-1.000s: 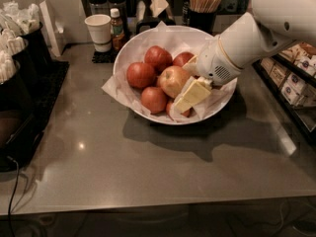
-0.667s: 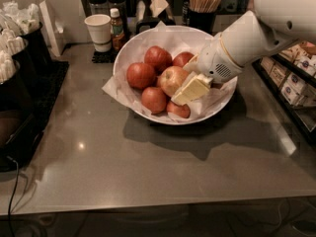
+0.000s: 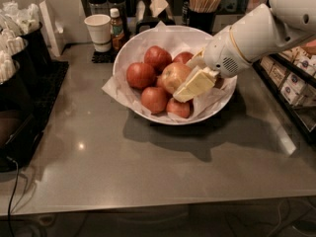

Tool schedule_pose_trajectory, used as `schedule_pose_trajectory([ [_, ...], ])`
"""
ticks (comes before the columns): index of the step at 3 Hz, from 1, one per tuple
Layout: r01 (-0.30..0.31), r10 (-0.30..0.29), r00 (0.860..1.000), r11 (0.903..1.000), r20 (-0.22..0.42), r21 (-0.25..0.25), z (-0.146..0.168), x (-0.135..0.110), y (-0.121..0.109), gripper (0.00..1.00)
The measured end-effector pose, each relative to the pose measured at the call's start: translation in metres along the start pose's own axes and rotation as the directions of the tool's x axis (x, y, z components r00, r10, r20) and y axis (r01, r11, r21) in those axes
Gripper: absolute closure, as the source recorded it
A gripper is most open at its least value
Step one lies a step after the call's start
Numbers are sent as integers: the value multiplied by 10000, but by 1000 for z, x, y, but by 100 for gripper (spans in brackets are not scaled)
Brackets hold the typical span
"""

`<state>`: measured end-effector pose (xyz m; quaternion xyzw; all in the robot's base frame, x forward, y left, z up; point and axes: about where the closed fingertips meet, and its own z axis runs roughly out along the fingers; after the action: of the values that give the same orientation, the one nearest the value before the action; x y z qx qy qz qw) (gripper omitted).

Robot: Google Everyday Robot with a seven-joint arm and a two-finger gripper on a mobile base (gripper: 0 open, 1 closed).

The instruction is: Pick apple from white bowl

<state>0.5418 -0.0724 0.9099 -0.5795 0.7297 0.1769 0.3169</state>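
Observation:
The white bowl (image 3: 129,48), lined with crinkled white paper, stands at the back middle of the grey counter. It holds several apples. The largest apple (image 3: 170,75), pale yellow-gold blushed with red, lies at the bowl's middle on top of smaller dark red apples (image 3: 140,75). My gripper (image 3: 184,79) reaches into the bowl from the right. Its cream fingers (image 3: 196,84) straddle the large apple's right side, one in front and one behind, and are closed on it. The apple's right side is hidden by them.
A white paper cup (image 3: 98,31) and a small bottle (image 3: 116,27) stand behind the bowl on the left. A dark cup of stir sticks (image 3: 202,5) is behind it. Black holders (image 3: 19,68) line the left edge. A shelf of boxes (image 3: 291,78) is on the right.
The gripper and the large apple have shifted slightly upward together. The other apples and the bowl have not moved.

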Motion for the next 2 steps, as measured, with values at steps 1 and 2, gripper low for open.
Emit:
schedule_pose_trajectory([
  [1,165,-150,9945,9998,1039,-136,-24,-12,13,100],
  [2,241,-186,9767,9994,2140,-231,-54,-21,35,100],
])
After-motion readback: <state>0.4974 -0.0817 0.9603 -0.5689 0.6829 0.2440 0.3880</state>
